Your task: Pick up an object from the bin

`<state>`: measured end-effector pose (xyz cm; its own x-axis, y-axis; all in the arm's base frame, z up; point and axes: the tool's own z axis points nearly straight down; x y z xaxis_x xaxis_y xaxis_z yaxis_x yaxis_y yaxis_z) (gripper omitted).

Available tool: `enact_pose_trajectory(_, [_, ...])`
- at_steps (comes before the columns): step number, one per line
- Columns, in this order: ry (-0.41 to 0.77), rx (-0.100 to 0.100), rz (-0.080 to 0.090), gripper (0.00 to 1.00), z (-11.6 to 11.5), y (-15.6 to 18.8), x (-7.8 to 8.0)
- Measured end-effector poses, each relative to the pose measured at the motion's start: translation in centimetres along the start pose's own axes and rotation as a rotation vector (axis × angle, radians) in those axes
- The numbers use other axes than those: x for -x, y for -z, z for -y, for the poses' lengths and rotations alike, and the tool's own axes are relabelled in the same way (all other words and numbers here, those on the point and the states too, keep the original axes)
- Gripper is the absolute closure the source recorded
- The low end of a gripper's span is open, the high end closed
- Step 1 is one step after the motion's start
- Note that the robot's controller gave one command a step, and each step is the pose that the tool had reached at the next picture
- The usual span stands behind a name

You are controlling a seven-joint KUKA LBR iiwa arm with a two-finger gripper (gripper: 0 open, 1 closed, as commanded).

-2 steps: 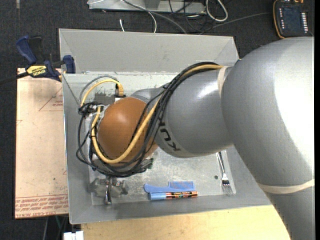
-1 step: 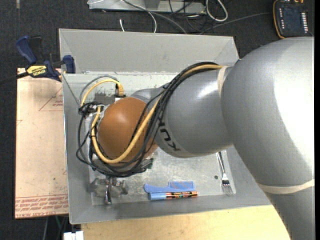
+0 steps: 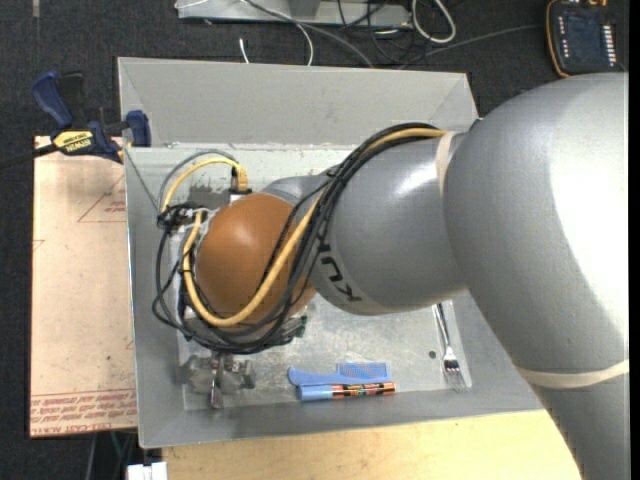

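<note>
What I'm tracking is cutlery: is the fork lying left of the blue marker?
No, the fork lies to the right of the blue marker in the camera view.

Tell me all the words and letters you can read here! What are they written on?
"KU": black letters running sideways on the grey robot arm, just behind the cables; the rest of the word is hidden.
Print on the orange label of the blue marker at the bin's front: too small to read.

top right: orange-rimmed handheld pendant [image 3: 578, 30] on dark floor [image 3: 80, 28] | top centre: tangled black and white cables [image 3: 432, 13]
</note>
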<state>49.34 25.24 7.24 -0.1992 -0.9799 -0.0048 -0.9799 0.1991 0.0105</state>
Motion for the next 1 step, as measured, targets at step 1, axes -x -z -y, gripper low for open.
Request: enact_pose_trajectory(1, [-0.001, 0.003, -0.001, 1.00, -0.14, 1.56, 0.02])
